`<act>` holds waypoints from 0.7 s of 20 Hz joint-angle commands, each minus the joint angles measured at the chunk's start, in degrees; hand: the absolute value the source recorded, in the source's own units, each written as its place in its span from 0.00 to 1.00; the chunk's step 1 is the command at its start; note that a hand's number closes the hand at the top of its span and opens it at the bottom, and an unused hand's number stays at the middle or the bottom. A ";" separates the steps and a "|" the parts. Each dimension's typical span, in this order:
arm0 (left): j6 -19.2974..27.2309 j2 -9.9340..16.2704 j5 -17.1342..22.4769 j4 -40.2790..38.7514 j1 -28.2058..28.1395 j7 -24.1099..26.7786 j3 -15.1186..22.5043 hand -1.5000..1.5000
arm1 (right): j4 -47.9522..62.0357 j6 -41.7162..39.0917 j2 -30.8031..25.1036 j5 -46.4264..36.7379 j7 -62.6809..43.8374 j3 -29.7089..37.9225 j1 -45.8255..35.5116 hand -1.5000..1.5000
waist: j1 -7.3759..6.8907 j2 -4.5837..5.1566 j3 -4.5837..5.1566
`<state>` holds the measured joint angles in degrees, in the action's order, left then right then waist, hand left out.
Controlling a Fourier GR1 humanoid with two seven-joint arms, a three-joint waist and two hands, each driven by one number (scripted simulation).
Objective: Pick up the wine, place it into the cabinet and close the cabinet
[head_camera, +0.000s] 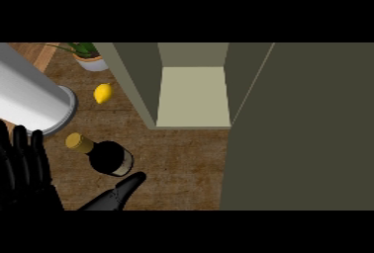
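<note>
My left hand (29, 173) sits at the near left, fingers (38, 148) straight and spread, thumb (120, 190) stretched out just under the wine bottle (110, 157). The bottle stands on the bench (175, 163). Further right, the cabinet (194, 94) is open, its door (300, 128) swung toward me. A lemon (104, 93) lies further off.

brown counter (175, 158), wine bottle (108, 156), lemon (104, 93), plant pot (91, 62)
</note>
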<state>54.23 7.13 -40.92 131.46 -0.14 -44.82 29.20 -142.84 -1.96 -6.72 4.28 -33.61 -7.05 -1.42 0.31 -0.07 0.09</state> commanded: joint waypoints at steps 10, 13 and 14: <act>5.18 4.75 31.89 -8.09 -6.44 24.50 -3.53 0.00 | -6.85 -1.19 0.40 3.13 -1.84 -0.55 3.07 0.00 | 0.07 0.02 0.06; 2.99 4.98 38.39 -10.70 -8.05 30.88 -8.11 0.00 | -7.33 -1.81 0.86 2.36 0.49 -1.39 5.86 0.00 | 0.21 -0.02 0.10; 3.85 2.40 35.71 -10.60 -9.82 33.38 -4.56 0.00 | -8.81 0.41 0.40 3.46 -5.69 -0.14 0.89 0.00 | -0.21 -0.05 0.04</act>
<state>59.20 10.76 -10.30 123.46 -7.98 -19.07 25.65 -143.18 -2.74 -6.15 4.07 -33.67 -8.10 -0.18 0.35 -0.11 0.15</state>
